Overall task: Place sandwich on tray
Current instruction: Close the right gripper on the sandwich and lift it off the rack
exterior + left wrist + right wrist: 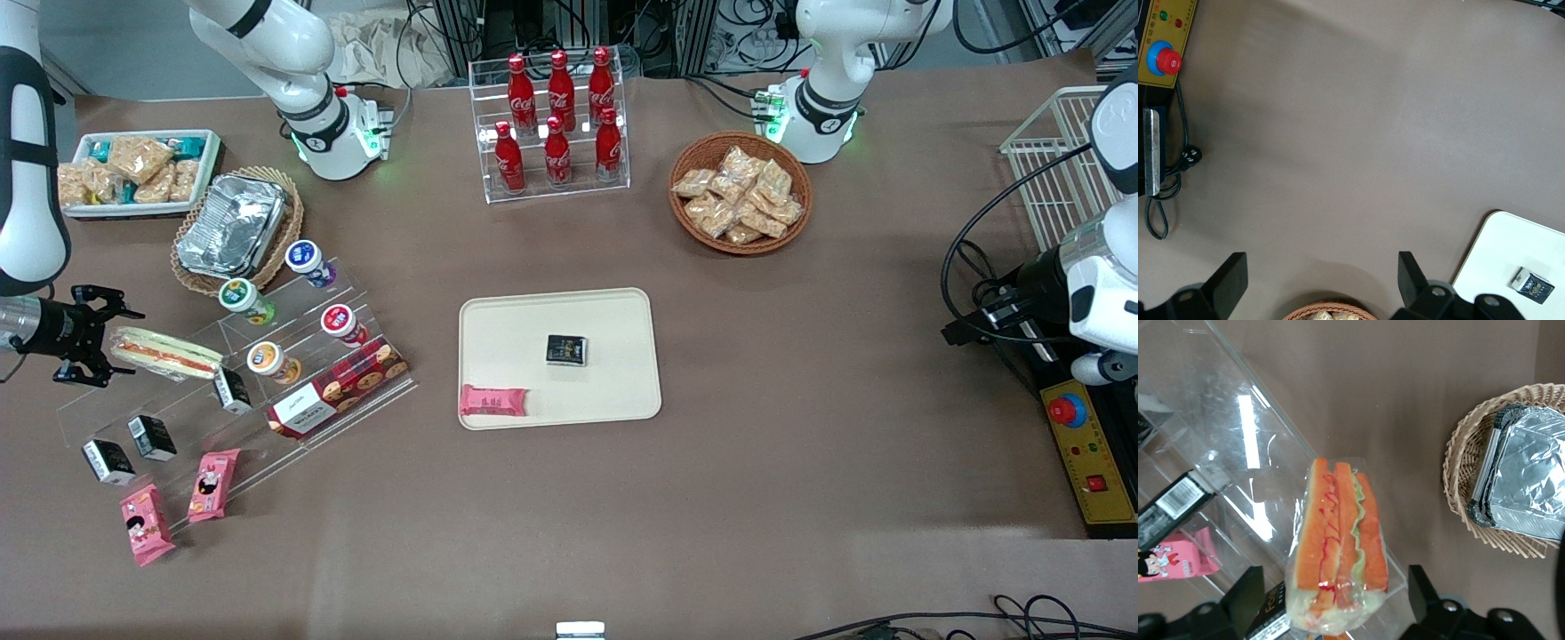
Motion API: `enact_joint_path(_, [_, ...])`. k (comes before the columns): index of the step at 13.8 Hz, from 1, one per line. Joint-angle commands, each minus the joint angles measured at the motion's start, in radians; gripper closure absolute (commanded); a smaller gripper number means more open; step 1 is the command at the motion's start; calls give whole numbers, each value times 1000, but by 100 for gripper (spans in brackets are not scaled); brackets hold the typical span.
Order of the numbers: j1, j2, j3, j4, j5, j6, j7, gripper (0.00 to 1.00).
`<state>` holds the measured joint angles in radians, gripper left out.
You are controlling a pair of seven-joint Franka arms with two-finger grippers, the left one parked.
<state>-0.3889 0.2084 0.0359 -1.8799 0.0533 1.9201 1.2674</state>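
Observation:
The sandwich (166, 354), a long wedge in clear wrap with pale bread and red-orange and green filling, lies on the top step of a clear acrylic stand (267, 391) toward the working arm's end of the table. My right gripper (117, 345) is open, one finger on each side of the sandwich's end, with gaps showing. The right wrist view shows the sandwich (1338, 553) between the fingers of the gripper (1335, 603). The cream tray (507, 338) lies at the table's middle, well apart, and also shows in the left wrist view (1501, 250).
On the tray are a small black packet (566, 350) and a pink snack bar (493, 402) across its rim. The stand holds cups, a biscuit box (338, 387) and black packets. A basket with foil containers (233, 227) stands close by. A cola rack (556, 124) and a snack basket (740, 193) stand farther back.

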Motion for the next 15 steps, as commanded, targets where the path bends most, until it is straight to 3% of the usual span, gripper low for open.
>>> enact_joint_path(1, [-8, -20, 10, -39, -9, 40, 20, 22])
enact_joint_path(6, [-11, -26, 12, -39, -3, 76, 17, 71])
enact_joint_path(7, [-11, -26, 12, -38, 3, 80, 12, 77])
enact_joint_path(9, [-11, -29, 12, -31, 5, 80, 12, 77])
enact_joint_path(11, [-8, -49, 13, -19, 20, 111, 20, 84])
enact_joint_path(15, [-2, -90, 19, 27, 36, 102, 20, 84])
